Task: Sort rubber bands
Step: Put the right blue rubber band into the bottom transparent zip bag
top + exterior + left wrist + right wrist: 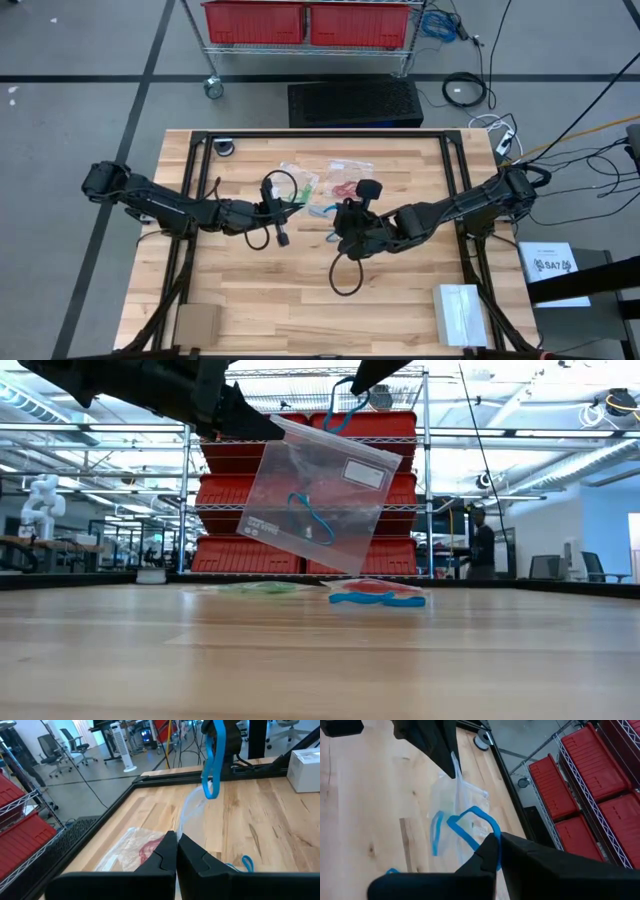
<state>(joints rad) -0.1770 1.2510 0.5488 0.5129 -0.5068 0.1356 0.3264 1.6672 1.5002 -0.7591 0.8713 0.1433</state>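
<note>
I am holding a clear zip bag up off the bench with my left gripper, its fingers pinched together on the bag's top corner, over the middle of the bench. One blue rubber band is lying inside the hanging bag. My right gripper is hovering just beside the bag's mouth, its fingers clamped on another blue rubber band that is dangling from them. More blue bands are lying loose on the wood below, beside two other bags toward the far edge, one holding red bands, one green bands.
</note>
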